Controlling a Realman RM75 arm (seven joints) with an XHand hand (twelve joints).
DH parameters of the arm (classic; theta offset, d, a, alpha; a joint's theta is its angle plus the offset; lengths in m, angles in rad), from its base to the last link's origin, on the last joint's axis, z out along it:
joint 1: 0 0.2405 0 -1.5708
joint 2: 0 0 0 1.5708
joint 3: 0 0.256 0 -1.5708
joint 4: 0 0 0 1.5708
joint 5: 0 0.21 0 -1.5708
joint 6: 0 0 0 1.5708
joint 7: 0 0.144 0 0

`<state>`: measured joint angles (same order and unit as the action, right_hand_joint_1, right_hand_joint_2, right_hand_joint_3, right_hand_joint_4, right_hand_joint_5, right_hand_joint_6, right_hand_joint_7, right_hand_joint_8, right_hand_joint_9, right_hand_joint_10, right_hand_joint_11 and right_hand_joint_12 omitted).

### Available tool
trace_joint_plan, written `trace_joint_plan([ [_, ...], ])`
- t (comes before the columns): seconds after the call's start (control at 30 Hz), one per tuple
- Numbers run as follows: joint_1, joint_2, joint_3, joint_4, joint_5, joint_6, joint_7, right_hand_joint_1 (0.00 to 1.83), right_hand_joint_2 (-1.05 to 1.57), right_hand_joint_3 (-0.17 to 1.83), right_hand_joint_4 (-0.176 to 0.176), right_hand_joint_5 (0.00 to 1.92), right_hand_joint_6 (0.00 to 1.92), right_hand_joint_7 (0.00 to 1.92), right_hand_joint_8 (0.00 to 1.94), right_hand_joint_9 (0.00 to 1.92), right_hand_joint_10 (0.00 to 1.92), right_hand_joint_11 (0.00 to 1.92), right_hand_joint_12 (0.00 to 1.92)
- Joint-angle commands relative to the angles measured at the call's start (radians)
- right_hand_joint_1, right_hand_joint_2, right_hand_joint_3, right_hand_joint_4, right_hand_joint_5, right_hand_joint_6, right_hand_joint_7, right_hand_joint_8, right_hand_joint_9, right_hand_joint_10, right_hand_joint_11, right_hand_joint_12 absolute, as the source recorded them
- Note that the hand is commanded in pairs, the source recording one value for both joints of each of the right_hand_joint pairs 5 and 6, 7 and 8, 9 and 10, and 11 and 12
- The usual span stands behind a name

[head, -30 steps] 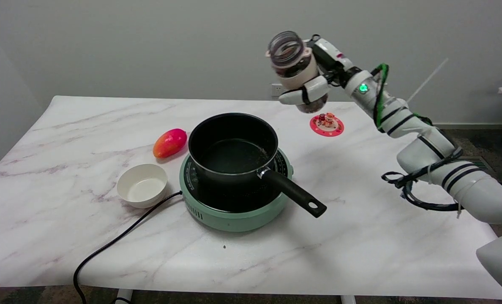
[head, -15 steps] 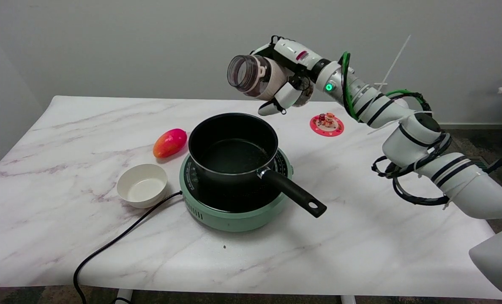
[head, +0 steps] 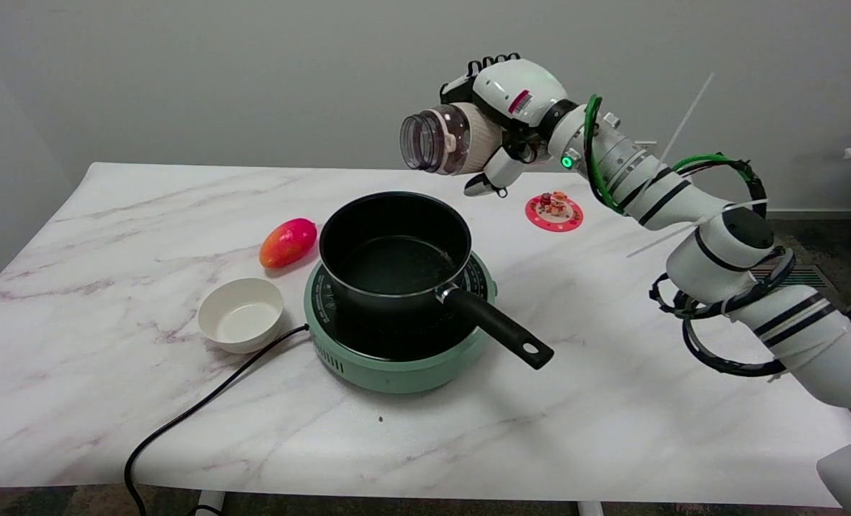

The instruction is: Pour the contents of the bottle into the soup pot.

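A clear bottle (head: 443,140) with a cream band lies nearly on its side in the air, its open mouth pointing left. My right hand (head: 511,115) grips it around the body from the right. The bottle hangs above and slightly behind the far right rim of the black soup pot (head: 395,251). That pot sits on a mint-green hotplate (head: 397,344), its black handle (head: 501,331) sticking out to the front right. The pot's inside looks dark; I cannot make out anything in it. The bottle's base is hidden by the hand.
A red-orange mango (head: 288,242) lies left of the pot. A white bowl (head: 241,314) stands in front of it. The hotplate's black cord (head: 203,408) runs off the table's front edge. A small red coaster with figures (head: 554,211) sits behind and right of the pot.
The hand has swung the bottle left from over the coaster toward the pot and tipped it from mouth-up to nearly horizontal. Over the last half second the mouth dropped a little further.
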<state>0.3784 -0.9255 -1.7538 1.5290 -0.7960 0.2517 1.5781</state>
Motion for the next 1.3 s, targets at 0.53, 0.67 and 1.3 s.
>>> trace_joint_plan([
  [0.53, -0.174, 0.004, 0.114, 0.09, 0.336, 0.308, -0.658, 1.37, 1.28, 0.41, 0.0, 1.92, 1.92, 1.92, 1.92, 1.35, 1.35, 1.19, 1.19],
  [0.67, -0.162, 0.031, 0.101, 0.11, 0.294, 0.292, -0.651, 1.4, 1.25, 0.41, 0.0, 1.92, 1.92, 1.92, 1.92, 1.35, 1.35, 1.19, 1.19],
  [1.3, -0.036, 0.171, -0.054, 0.157, -0.135, 0.119, -0.268, 1.48, 0.95, 0.49, 0.0, 1.92, 1.92, 1.9, 1.9, 1.26, 1.26, 1.12, 1.12],
])
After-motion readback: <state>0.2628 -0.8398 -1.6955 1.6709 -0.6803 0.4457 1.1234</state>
